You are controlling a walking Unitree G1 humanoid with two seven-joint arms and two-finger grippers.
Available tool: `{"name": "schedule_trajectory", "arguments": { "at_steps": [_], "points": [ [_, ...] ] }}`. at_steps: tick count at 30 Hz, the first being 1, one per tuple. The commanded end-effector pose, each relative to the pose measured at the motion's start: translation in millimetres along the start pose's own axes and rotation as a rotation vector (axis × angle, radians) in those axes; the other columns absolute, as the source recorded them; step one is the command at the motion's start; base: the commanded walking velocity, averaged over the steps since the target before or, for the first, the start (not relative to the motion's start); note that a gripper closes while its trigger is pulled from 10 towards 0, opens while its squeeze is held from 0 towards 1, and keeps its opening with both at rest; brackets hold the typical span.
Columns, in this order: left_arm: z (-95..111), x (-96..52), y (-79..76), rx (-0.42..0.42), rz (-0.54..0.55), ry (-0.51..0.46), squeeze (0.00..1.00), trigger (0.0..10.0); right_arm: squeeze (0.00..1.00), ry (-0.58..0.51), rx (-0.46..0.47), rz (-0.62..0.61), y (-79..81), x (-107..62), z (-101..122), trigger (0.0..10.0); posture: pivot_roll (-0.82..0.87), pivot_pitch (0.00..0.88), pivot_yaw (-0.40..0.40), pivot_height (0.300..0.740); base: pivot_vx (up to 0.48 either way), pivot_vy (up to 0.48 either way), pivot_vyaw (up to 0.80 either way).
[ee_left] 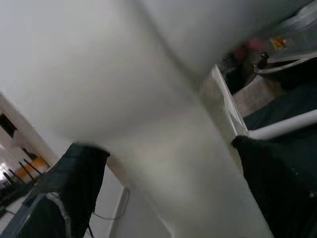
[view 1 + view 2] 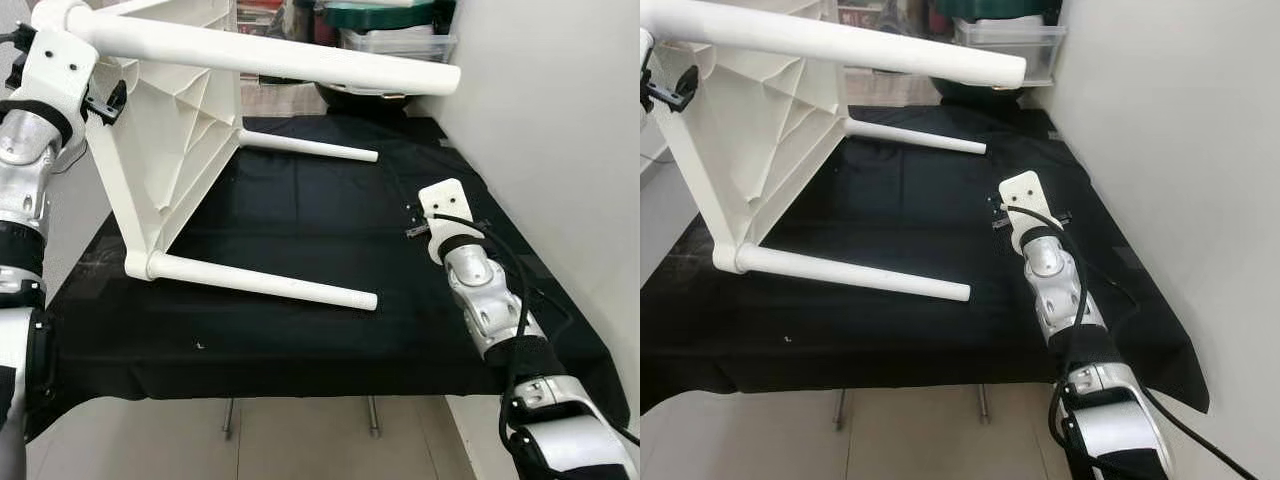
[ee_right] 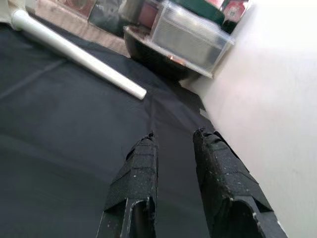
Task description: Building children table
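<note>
A white plastic children's table (image 2: 175,130) lies on its side on the black cloth (image 2: 300,220). Three of its round legs point to the right: one raised at the top (image 2: 270,55), one far (image 2: 310,147), one near (image 2: 265,283). My left gripper (image 2: 70,30) is at the upper left, open around the table top's edge close to the raised leg's base; in the left wrist view the white edge (image 1: 148,99) fills the gap between the black fingers (image 1: 74,183). My right gripper (image 3: 173,135) hovers low over the cloth at the right, open with nothing in it, apart from all the legs.
A white wall (image 2: 560,120) runs close along the right side. Clear plastic boxes (image 3: 190,37) and a dark bowl (image 3: 153,54) stand at the back right. The cloth's front edge (image 2: 300,375) hangs over thin metal legs and a tiled floor.
</note>
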State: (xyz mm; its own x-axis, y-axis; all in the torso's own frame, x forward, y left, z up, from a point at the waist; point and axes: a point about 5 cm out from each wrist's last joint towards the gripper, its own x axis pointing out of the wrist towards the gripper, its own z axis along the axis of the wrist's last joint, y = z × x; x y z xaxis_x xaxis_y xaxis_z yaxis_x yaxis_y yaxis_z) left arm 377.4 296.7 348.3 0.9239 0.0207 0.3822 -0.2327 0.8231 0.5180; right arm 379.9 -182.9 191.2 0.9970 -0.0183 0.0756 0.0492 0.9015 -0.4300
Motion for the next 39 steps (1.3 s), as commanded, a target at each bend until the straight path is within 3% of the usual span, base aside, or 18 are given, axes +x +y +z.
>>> {"name": "schedule_trajectory", "arguments": {
  "at_steps": [1,2,6,8,9,12,14,15,18,21,26,27,28,34,39],
  "points": [
    [-6.8,-1.4,-4.9,-0.026,-0.013,0.010,0.00,10.0,0.07,0.014,0.017,-0.008,0.2,-2.8,-3.0,10.0,0.02,0.000,-0.032,0.740,0.000,0.000,0.00],
    [-12.9,-3.8,-7.5,-0.043,-0.010,0.023,0.00,10.0,1.00,-0.001,0.023,-0.013,1.1,-6.3,-2.9,10.0,0.01,0.000,-0.032,0.740,0.000,0.000,0.00],
    [-24.1,-9.1,-12.4,-0.070,-0.007,0.045,0.00,10.0,1.00,-0.027,0.020,-0.031,1.5,-11.9,-1.6,10.0,0.00,0.000,-0.029,0.740,0.000,0.000,0.00],
    [-46.5,-22.5,-21.1,-0.127,0.011,0.091,0.00,10.0,1.00,-0.064,-0.019,-0.073,-0.1,-20.4,1.2,10.0,-0.01,0.000,-0.030,0.740,0.000,0.000,0.00],
    [-46.5,-22.5,-21.1,-0.127,0.011,0.091,0.00,10.0,1.00,-0.064,-0.019,-0.073,-0.1,-20.4,1.2,10.0,-0.01,0.000,-0.030,0.740,0.000,0.000,0.00],
    [-78.7,-47.5,-36.0,-0.196,0.036,0.161,0.00,10.0,1.00,-0.114,-0.014,-0.071,9.7,-35.3,6.1,10.0,-0.01,0.000,-0.037,0.740,0.000,0.000,0.00],
    [-78.7,-47.5,-36.0,-0.196,0.036,0.161,0.00,10.0,1.00,-0.114,-0.014,-0.071,9.7,-35.3,6.1,10.0,-0.01,0.000,-0.037,0.740,0.000,0.000,0.00],
    [-94.8,-63.6,-47.7,-0.227,0.043,0.193,0.00,10.0,1.00,-0.177,-0.013,-0.033,22.3,-44.4,13.6,10.0,-0.02,0.000,-0.042,0.740,0.000,0.000,0.00],
    [-102.2,-71.4,-53.6,-0.245,0.049,0.210,0.00,10.0,1.00,-0.216,-0.027,-0.016,28.2,-49.0,18.4,10.0,-0.02,0.000,-0.044,0.740,0.000,0.000,0.00],
    [-109.1,-81.0,-59.3,-0.261,0.055,0.222,0.00,10.0,1.00,-0.302,-0.165,-0.040,30.9,-58.1,25.4,10.0,-0.02,0.000,-0.052,0.740,0.000,0.000,0.00],
    [-114.1,-87.3,-60.0,-0.270,0.072,0.235,0.00,10.0,1.00,-0.411,-0.299,-0.152,24.5,-68.4,34.2,10.0,-0.02,0.000,-0.052,0.740,0.000,0.000,0.00],
    [-118.1,-91.9,-60.9,-0.283,0.088,0.251,0.00,10.0,0.84,-0.482,-0.327,-0.255,13.7,-73.8,46.2,10.0,-0.02,0.000,-0.047,0.740,0.000,0.000,0.00],
    [-120.5,-94.3,-63.1,-0.289,0.091,0.261,0.00,10.0,0.00,-0.509,-0.335,-0.300,8.2,-75.0,51.6,10.0,-0.03,0.000,-0.041,0.740,0.000,0.000,0.00],
    [-128.3,-103.5,-70.8,-0.300,0.089,0.297,0.00,10.0,0.00,-0.604,-0.337,-0.433,-9.6,-83.3,72.1,10.0,-0.04,0.000,-0.032,0.740,0.000,0.000,0.00],
    [-130.1,-105.1,-70.7,-0.301,0.092,0.305,0.00,10.0,0.00,-0.624,-0.345,-0.444,-11.1,-85.1,75.9,10.0,-0.04,0.000,-0.031,0.740,0.000,0.000,0.00]
  ]
}}
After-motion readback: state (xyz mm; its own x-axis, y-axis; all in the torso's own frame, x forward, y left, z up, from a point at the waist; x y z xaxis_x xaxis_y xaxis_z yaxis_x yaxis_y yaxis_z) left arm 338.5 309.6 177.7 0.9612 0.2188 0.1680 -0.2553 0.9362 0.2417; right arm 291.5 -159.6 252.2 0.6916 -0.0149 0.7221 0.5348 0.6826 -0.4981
